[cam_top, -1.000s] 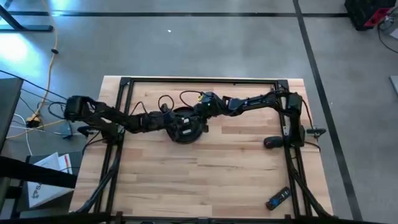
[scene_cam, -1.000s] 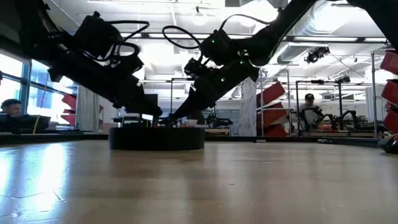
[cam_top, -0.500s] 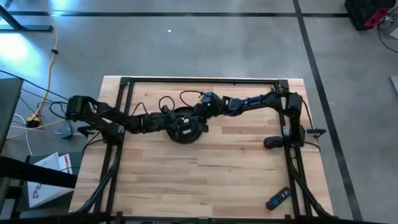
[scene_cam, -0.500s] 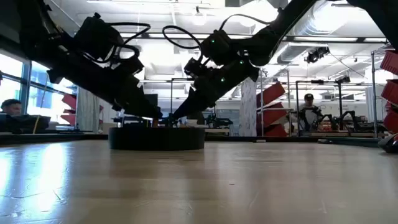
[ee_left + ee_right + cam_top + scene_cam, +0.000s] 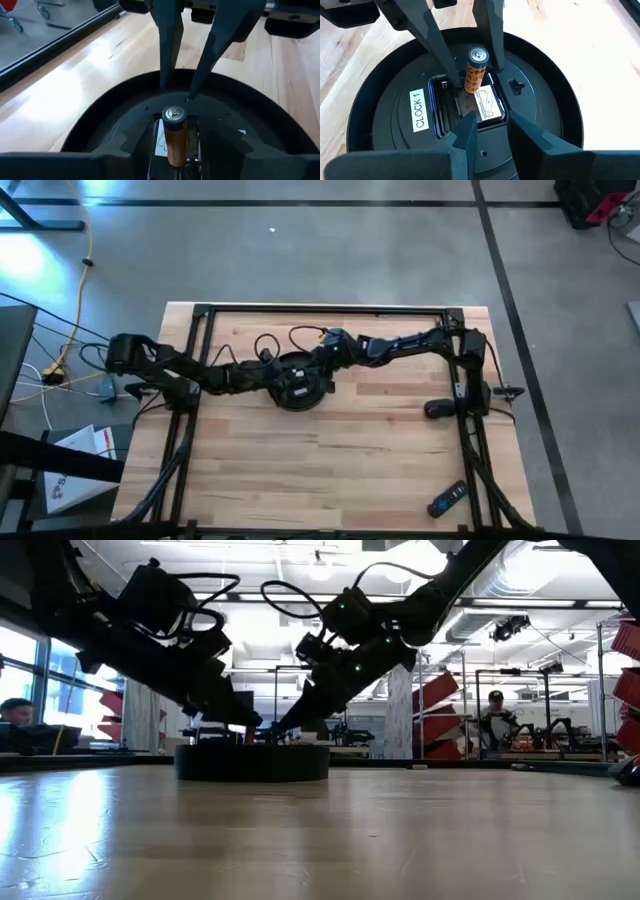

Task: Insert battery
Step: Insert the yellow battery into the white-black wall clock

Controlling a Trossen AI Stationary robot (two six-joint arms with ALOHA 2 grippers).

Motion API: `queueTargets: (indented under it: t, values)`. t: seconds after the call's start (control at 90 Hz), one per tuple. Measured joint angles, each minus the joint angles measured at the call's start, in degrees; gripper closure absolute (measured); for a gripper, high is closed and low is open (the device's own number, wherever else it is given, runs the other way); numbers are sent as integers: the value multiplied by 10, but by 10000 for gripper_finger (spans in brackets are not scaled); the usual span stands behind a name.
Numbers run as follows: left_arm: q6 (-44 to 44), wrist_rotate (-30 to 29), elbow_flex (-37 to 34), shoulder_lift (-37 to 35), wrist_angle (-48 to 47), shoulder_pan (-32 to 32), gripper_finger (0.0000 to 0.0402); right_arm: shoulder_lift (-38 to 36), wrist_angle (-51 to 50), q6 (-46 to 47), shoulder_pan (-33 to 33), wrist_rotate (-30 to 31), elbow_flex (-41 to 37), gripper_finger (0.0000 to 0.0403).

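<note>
Right wrist view shows the battery [image 5: 475,70] tilted, lower end in the clock [image 5: 545,115] slot, between the left gripper's open fingers. Right gripper [image 5: 487,127] waits apart, just beside.

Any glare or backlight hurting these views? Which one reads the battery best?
Low view: bright windows and ceiling lights silhouette both arms and the clock. Left wrist view: glare washes out the table. Right wrist view: evenly lit, battery and CLOCK 1 label clear.
</note>
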Motion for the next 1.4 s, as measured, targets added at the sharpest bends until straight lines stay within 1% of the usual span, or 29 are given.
queueTargets:
  t: [0.122,0.478,0.633,0.844,0.967,1.133,1.4]
  values:
    - [0,0,0,0,-1,0,284,0,3,2,0,0,0,327]
    - [0,-1,0,0,-8,0,285,0,3,2,0,0,0,327]
    - [0,-2,0,0,-8,0,274,0,3,2,0,0,0,327]
    - [-11,-2,0,0,-8,0,249,0,3,2,0,0,0,327]
    - [-15,-18,0,0,-15,0,239,0,3,2,0,0,0,327]
    - [-11,-20,0,0,-25,1,238,0,3,2,0,0,0,327]
    - [-5,-9,0,0,-23,0,239,0,3,2,0,0,0,327]
